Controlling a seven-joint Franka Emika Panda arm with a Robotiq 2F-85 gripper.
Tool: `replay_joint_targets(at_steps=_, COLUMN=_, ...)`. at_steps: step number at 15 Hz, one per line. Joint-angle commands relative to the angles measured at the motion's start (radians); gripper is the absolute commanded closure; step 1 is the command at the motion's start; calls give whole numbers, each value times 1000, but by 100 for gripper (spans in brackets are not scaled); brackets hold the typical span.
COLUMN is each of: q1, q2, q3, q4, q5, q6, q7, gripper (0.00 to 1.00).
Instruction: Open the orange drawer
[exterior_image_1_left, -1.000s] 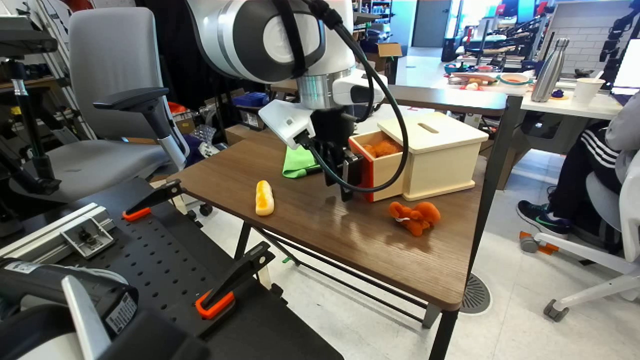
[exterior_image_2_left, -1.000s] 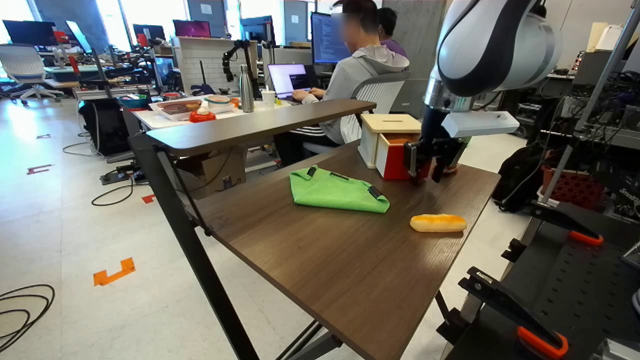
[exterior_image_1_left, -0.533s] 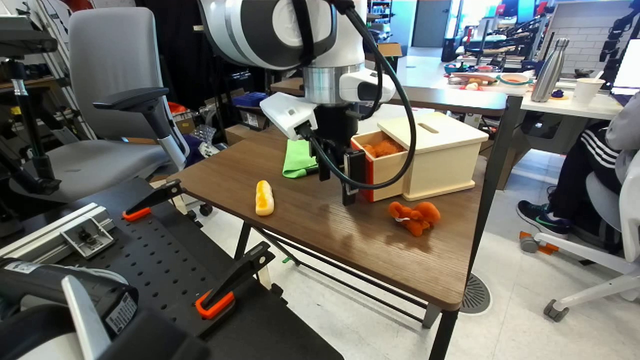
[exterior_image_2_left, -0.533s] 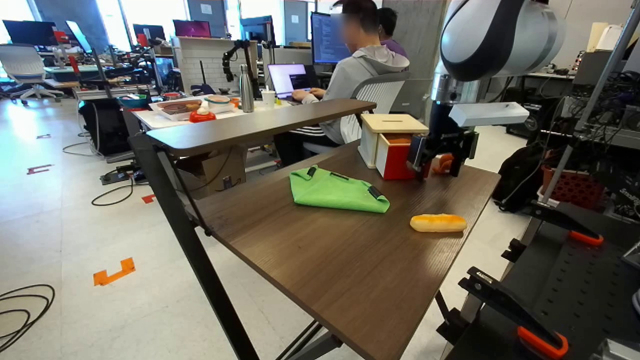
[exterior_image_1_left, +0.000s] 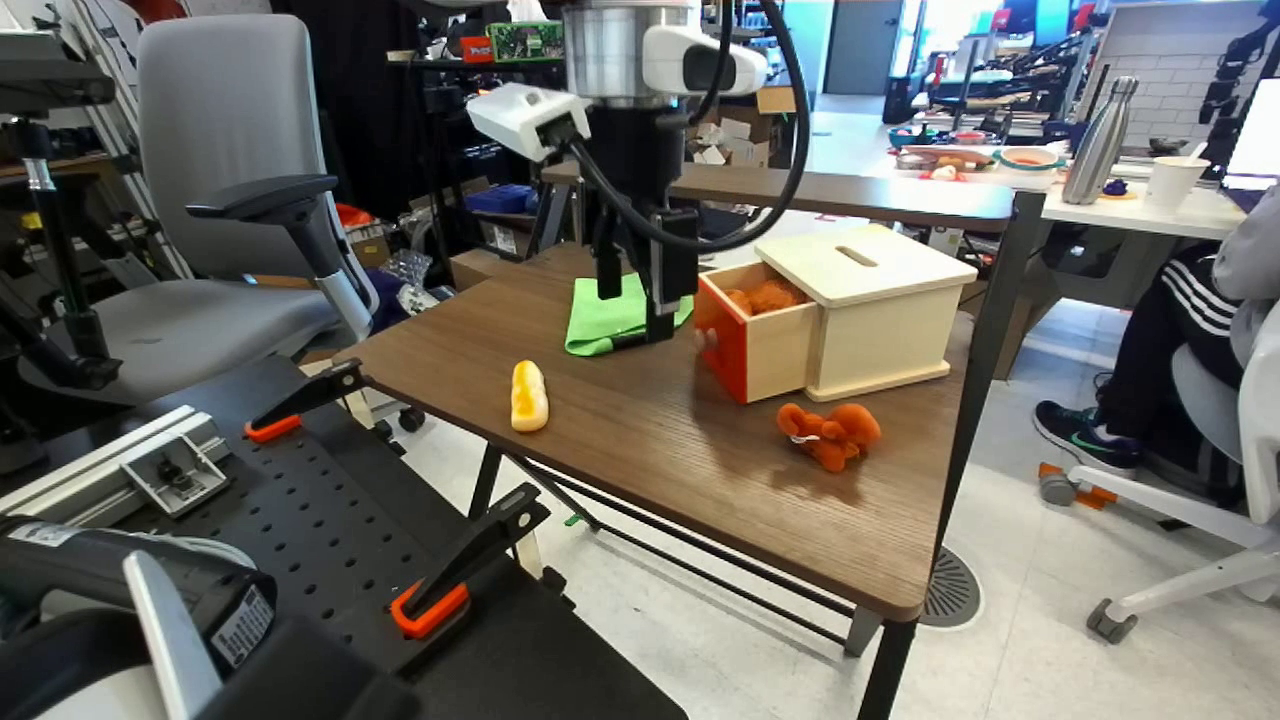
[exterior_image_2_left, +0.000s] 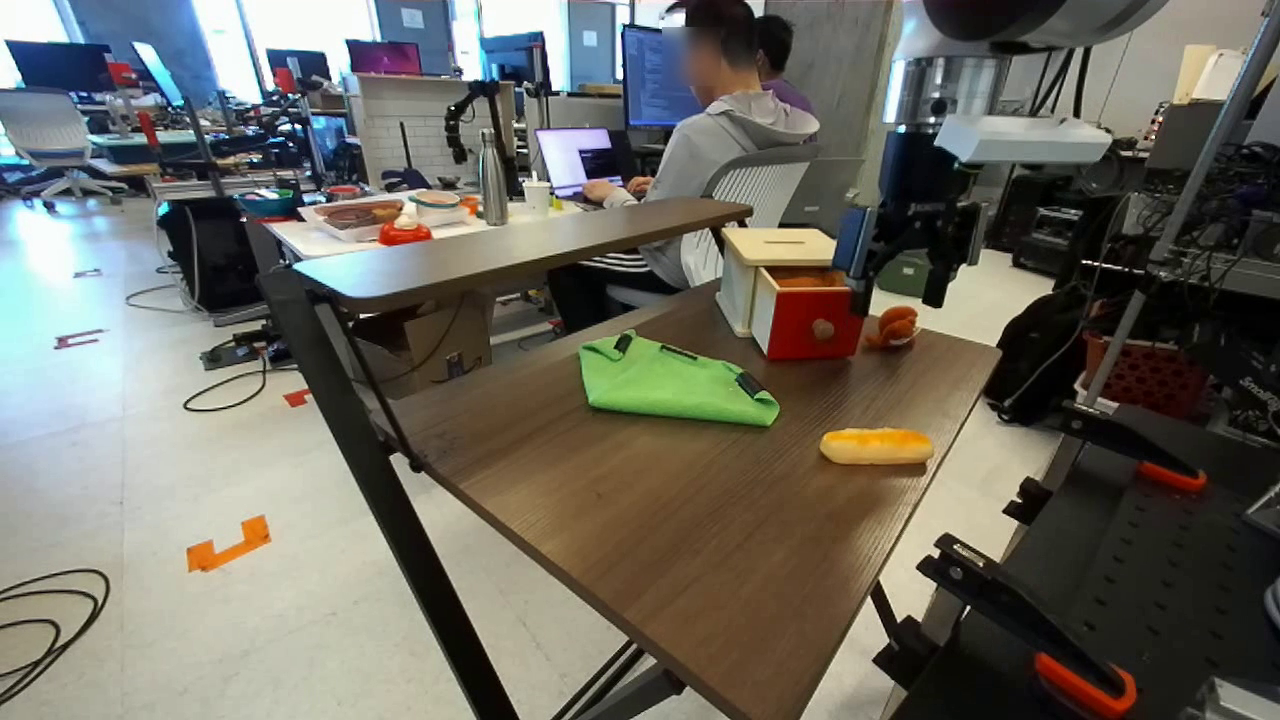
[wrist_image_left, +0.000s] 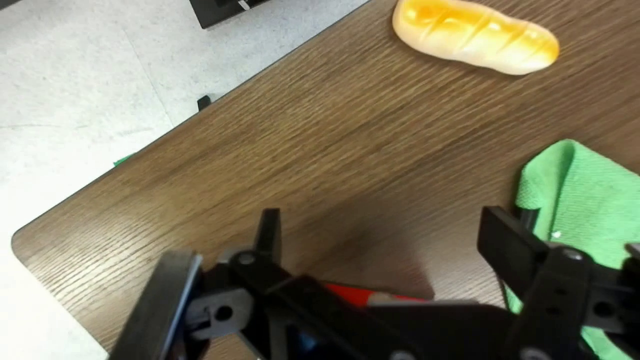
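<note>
The orange drawer (exterior_image_1_left: 730, 350) stands partly pulled out of the light wooden box (exterior_image_1_left: 880, 330), its red front and small pale knob (exterior_image_2_left: 822, 329) in plain sight. Something orange and fluffy (exterior_image_1_left: 765, 297) lies inside it. My gripper (exterior_image_1_left: 634, 308) hangs in front of the drawer and higher than its knob, apart from it. In the wrist view the fingers of the gripper (wrist_image_left: 381, 217) are spread wide with nothing between them. Below them a strip of the red front (wrist_image_left: 350, 293) and part of the knob show; the rest is hidden behind the gripper.
A green cloth (exterior_image_2_left: 675, 385) lies on the brown table (exterior_image_2_left: 700, 520) beside the drawer. A bread-shaped yellow object (wrist_image_left: 475, 35) rests near the table's edge. By the box sits a lumpy orange toy (exterior_image_1_left: 830, 435). A raised shelf (exterior_image_2_left: 520, 250) runs along the table's far side.
My gripper has opened and backed off the drawer front, then risen, which uncovers the knob. The drawer has stayed partly out, at about the same place.
</note>
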Motion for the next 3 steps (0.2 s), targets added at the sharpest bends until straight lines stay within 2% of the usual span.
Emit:
replay_joint_targets(at_steps=1, q1=-11, q2=-25, q3=12, q4=-9, q5=-10, q6=-12, q7=4, gripper=0)
replay_joint_targets(at_steps=3, q1=-11, q2=-50, q3=12, q4=-22, q5=-13, q6=-21, q7=4, gripper=0)
